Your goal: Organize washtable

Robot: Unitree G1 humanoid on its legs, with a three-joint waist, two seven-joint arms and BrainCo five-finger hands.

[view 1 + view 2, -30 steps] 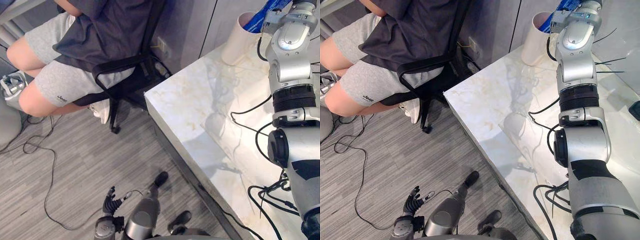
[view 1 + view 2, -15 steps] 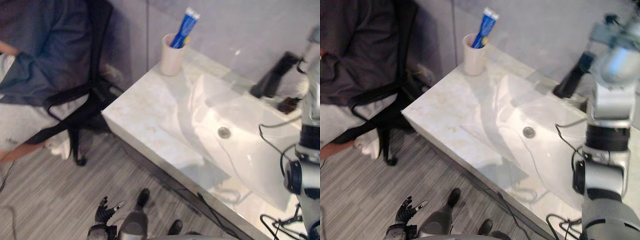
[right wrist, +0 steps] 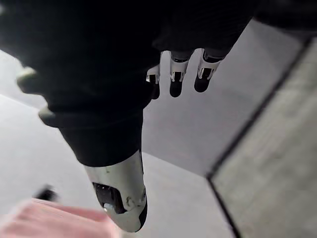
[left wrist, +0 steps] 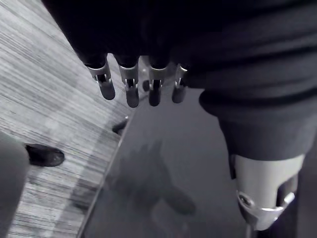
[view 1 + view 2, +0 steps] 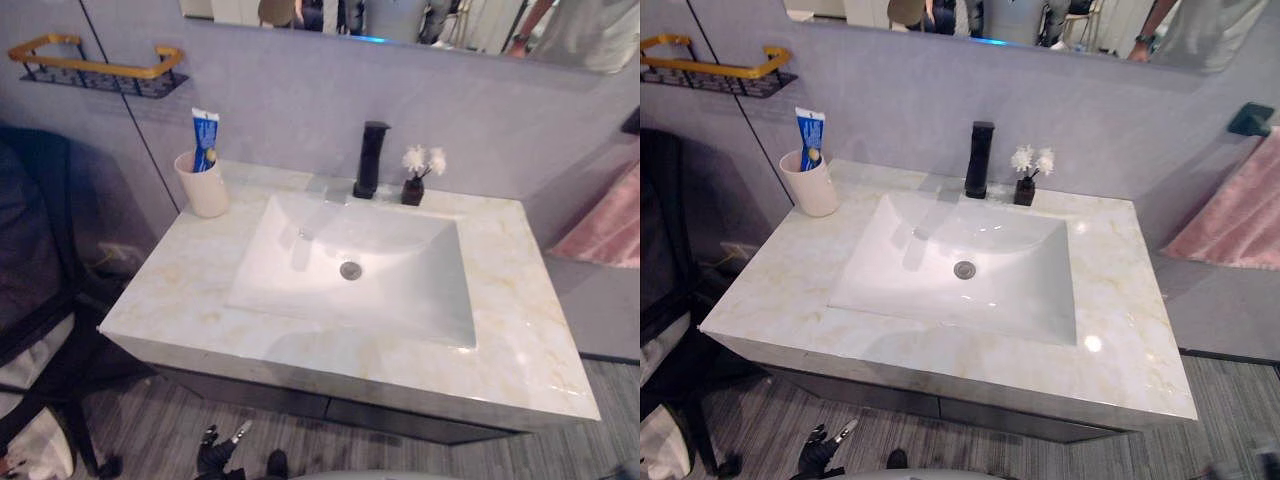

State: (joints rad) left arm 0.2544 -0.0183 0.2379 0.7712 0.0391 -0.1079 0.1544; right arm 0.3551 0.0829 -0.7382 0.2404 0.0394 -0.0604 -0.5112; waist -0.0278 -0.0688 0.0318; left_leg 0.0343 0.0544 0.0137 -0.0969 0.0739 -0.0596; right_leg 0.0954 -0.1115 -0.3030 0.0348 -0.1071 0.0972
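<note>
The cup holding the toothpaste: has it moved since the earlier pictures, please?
No. The cup stands at the back left corner of the counter as before; only the camera shifted.

I get soft, even light; a glare spot sits on the marble countertop (image 5: 1110, 335), the tap (image 5: 980, 158) shadows the basin (image 5: 1010, 285), both wrist views dim

A cream cup (image 5: 203, 186) stands upright at the back left corner of the marble counter (image 5: 520, 320), with a blue-and-white toothpaste tube (image 5: 204, 140) poking up out of it. Along the back edge, a small dark vase of white flowers (image 5: 414, 185) stands just beside the black faucet (image 5: 371, 159).
</note>
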